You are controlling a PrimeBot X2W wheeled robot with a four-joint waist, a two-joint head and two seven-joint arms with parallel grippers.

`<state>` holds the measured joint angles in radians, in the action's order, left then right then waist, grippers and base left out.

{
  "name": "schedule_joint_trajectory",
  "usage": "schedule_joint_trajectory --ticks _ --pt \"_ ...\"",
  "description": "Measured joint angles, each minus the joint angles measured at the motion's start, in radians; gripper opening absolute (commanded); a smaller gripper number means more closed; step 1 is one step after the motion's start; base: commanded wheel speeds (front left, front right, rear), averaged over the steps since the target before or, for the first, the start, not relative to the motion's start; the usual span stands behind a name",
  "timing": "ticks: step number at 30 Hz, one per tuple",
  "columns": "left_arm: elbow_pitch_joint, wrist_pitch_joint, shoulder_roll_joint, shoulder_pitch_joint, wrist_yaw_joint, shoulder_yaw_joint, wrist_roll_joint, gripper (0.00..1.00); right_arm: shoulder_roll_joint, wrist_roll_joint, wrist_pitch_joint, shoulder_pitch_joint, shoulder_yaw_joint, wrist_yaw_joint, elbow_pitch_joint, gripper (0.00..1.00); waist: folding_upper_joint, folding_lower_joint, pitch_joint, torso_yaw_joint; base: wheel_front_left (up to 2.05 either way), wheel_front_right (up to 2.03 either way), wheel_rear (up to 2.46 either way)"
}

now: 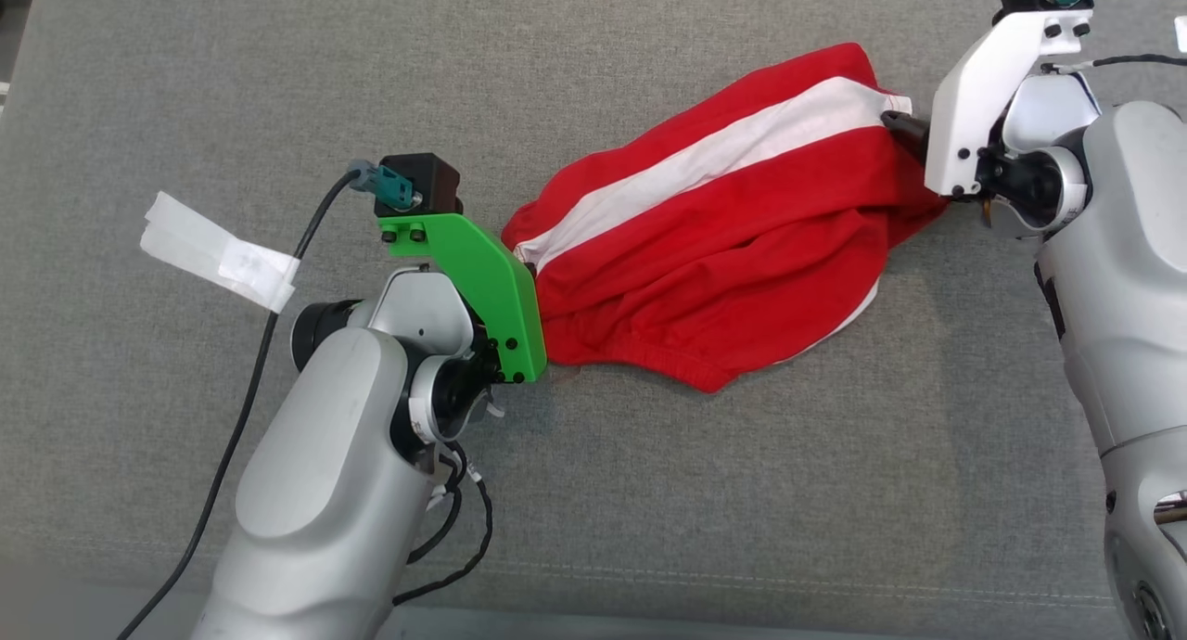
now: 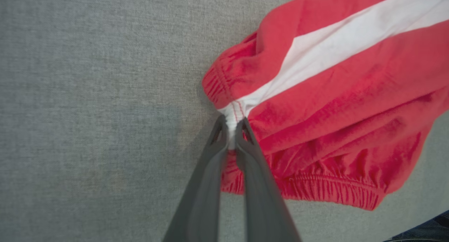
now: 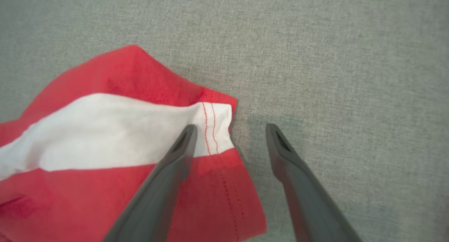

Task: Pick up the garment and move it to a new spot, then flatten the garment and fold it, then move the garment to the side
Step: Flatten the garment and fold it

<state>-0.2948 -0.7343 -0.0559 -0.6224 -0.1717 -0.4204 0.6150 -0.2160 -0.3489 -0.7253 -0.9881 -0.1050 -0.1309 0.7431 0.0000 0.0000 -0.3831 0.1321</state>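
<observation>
Red shorts (image 1: 723, 250) lie stretched for flattening: left gripper (image 2: 231, 129) pinches the waistband (image 2: 234, 113) as anchor, right gripper (image 3: 231, 129) gapes wide astride the hem (image 3: 219, 129).

Garment (image 1: 723, 241) on surface (image 1: 649, 529), left gripper (image 2: 231, 125) at its left end, right gripper (image 3: 231, 129) at its right end

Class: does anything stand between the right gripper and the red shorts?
Nothing visible does. The right gripper stands open at the hem of the red shorts, one finger over the cloth, the other over bare grey surface.
</observation>
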Motion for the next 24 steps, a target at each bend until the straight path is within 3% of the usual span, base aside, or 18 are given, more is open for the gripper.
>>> schedule_joint_trajectory --ticks 6,7,9,10,11,12,14,18,24 --pt "0.000 -0.003 0.000 -0.005 0.000 -0.007 0.000 0.00 0.020 0.027 0.021 0.000 0.015 0.000 0.040 1.00 0.0000 0.0000 -0.017 0.008 0.00 0.00 0.00" --pt "0.000 -0.002 0.000 -0.006 0.000 -0.007 0.002 0.00 0.024 0.027 0.021 -0.001 0.014 0.000 0.045 0.96 0.0000 0.0000 -0.018 0.009 0.00 0.00 0.00" --pt "-0.002 -0.001 -0.001 -0.009 0.000 -0.006 0.002 0.00 0.030 0.031 0.022 -0.002 0.009 0.000 0.049 0.58 0.0000 0.0000 -0.019 0.008 0.00 0.00 0.00" --pt "-0.002 0.001 -0.001 -0.010 0.000 -0.006 0.002 0.00 0.034 0.035 0.023 -0.003 0.004 0.000 0.050 0.47 0.0000 0.0000 -0.020 0.008 0.00 0.00 0.00" --pt "-0.003 0.001 -0.002 -0.010 0.000 -0.006 0.003 0.00 0.035 0.037 0.026 -0.005 -0.004 0.000 0.049 0.44 0.0000 0.0000 -0.020 0.007 0.00 0.00 0.00" --pt "-0.004 0.001 -0.002 -0.010 0.000 -0.007 0.005 0.00 0.036 0.042 0.032 -0.006 -0.011 0.000 0.049 0.49 0.0000 0.0000 -0.020 0.005 0.00 0.00 0.00" --pt "-0.005 0.002 -0.003 -0.010 0.000 -0.007 0.006 0.00 0.030 0.067 0.039 -0.007 -0.030 0.000 0.043 1.00 0.0000 0.0000 -0.018 0.003 0.00 0.00 0.00" --pt "-0.006 0.002 -0.003 -0.010 0.000 -0.010 0.009 0.00 -0.006 0.128 0.059 -0.016 -0.044 0.000 0.012 1.00 0.0000 0.0000 -0.014 -0.001 0.00 0.00 0.00" --pt "-0.005 0.005 -0.005 -0.010 -0.002 -0.010 0.012 0.00 0.024 0.122 0.034 -0.009 -0.065 0.000 -0.023 1.00 0.0000 0.0000 -0.015 -0.006 0.00 0.00 0.00"
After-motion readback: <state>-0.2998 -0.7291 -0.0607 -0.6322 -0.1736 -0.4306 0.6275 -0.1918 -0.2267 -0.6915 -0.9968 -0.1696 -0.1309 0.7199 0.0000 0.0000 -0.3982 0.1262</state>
